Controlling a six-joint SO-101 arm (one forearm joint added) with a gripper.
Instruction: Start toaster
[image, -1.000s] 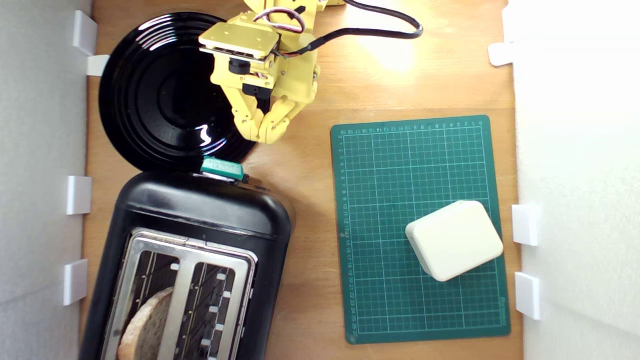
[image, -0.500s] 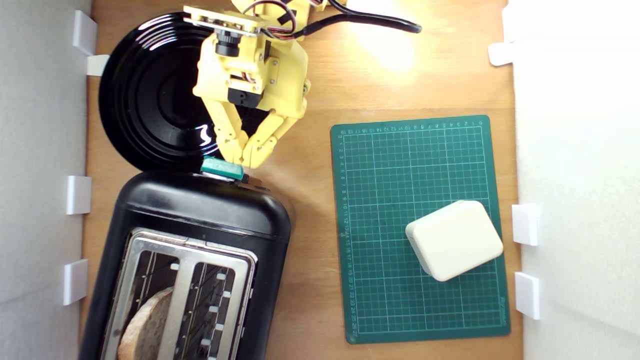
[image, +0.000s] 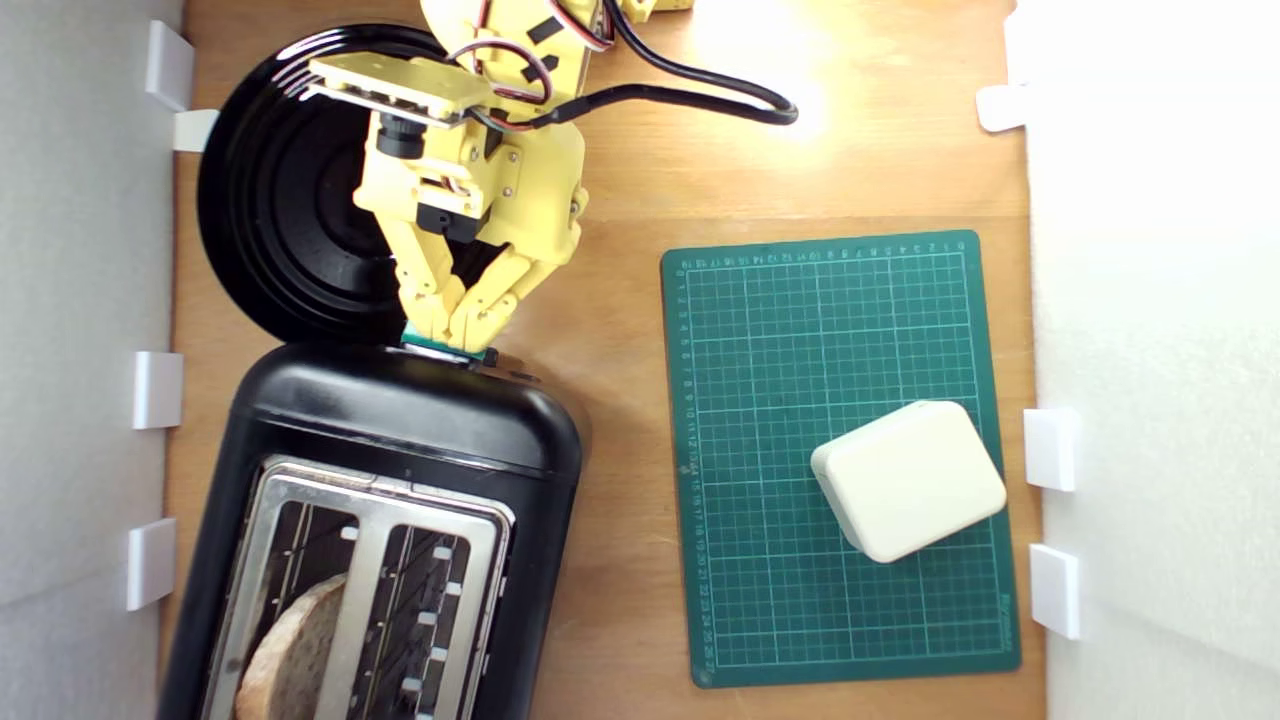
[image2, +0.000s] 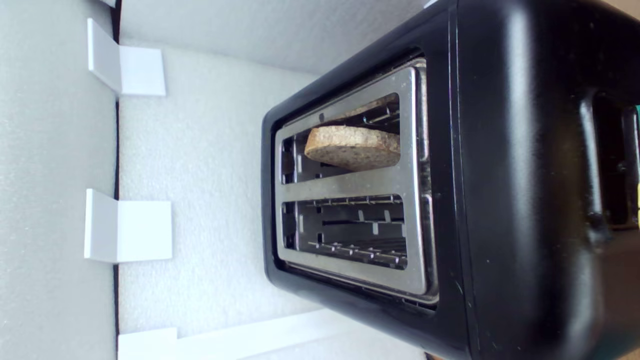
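Note:
The toaster (image: 400, 430) is glossy black with a silver two-slot top and stands at the lower part of the exterior view's left. A slice of brown bread (image: 290, 650) sticks up from one slot. The wrist view shows the toaster (image2: 500, 200) and its bread (image2: 352, 147). My yellow gripper (image: 452, 328) is shut, its fingertips pressed together. They sit right over the small teal lever (image: 440, 347) at the toaster's near end and cover most of it. Only a thin teal strip shows beneath the tips.
A round black plate (image: 290, 200) lies under my arm, just beyond the toaster. A green cutting mat (image: 800, 330) with a cream box (image: 908, 480) on it lies at the exterior view's right. White foam walls with brackets (image: 157, 390) close both sides. A black cable (image: 690, 95) trails behind the arm.
The shut gripper has travelled from above the plate's edge toward the toaster. Its tips now cover the teal lever that was fully visible before. The bread stands at the same height.

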